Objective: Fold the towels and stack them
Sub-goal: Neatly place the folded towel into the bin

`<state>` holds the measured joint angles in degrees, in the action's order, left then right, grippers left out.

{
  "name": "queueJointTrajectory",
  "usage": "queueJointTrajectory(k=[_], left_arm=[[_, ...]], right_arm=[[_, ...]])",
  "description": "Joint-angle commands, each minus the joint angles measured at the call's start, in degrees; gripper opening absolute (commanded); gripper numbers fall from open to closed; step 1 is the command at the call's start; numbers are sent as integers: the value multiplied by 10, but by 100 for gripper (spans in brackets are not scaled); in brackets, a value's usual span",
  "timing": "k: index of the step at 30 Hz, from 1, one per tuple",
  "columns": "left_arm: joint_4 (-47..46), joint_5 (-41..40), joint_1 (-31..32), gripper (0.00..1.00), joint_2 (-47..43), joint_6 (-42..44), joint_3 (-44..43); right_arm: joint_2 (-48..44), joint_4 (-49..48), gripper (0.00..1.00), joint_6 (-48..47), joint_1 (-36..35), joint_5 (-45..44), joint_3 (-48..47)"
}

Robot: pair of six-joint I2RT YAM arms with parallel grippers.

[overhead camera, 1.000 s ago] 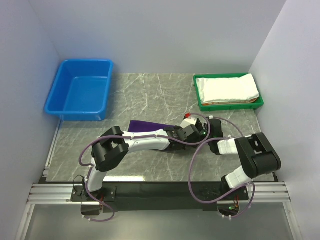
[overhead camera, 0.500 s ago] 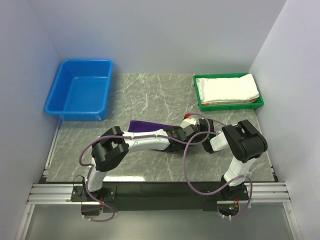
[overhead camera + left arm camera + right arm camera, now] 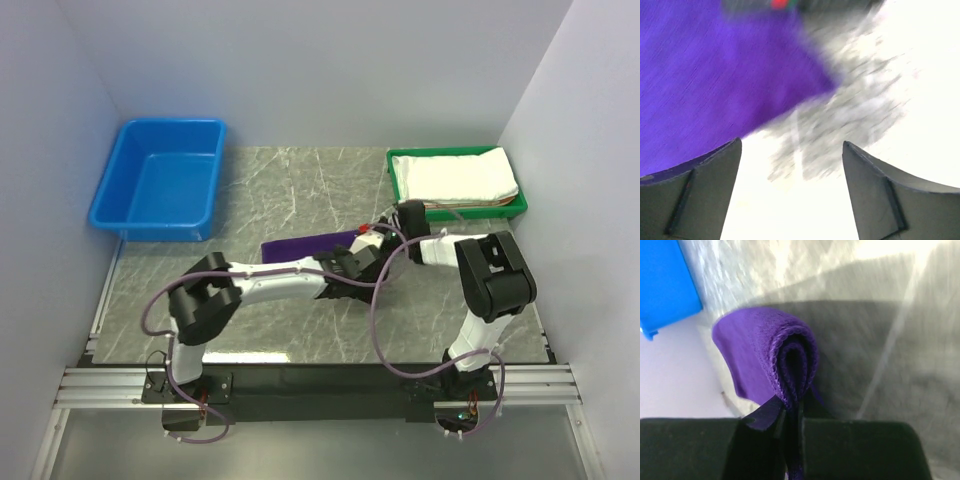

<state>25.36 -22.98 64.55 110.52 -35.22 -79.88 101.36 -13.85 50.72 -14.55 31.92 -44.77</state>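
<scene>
Purple towel (image 3: 305, 246), rolled at its edge, is pinched tight by the right gripper (image 3: 792, 412); the left gripper (image 3: 790, 145) has its fingers spread apart over the towel's corner.

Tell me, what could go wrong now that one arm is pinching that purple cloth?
1. The right tool is shut on only a rolled edge of the purple towel; the cloth might slip out or unroll if lifted.
2. The left tool stands open over the towel's corner, close by, so the two arms and their looping cables could bump or snag.
</scene>
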Motion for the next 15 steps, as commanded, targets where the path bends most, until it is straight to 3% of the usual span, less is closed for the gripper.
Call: queueJointTrajectory(k=[1, 7, 15], left_arm=[[-16, 17, -34, 89, -102, -13, 54], [7, 55, -106, 94, -236, -8, 155], [67, 92, -311, 99, -382, 101, 178]], right_arm=[[8, 200, 0, -164, 18, -38, -110], [66, 402, 0, -315, 38, -88, -340], [188, 625, 0, -487, 55, -222, -716]])
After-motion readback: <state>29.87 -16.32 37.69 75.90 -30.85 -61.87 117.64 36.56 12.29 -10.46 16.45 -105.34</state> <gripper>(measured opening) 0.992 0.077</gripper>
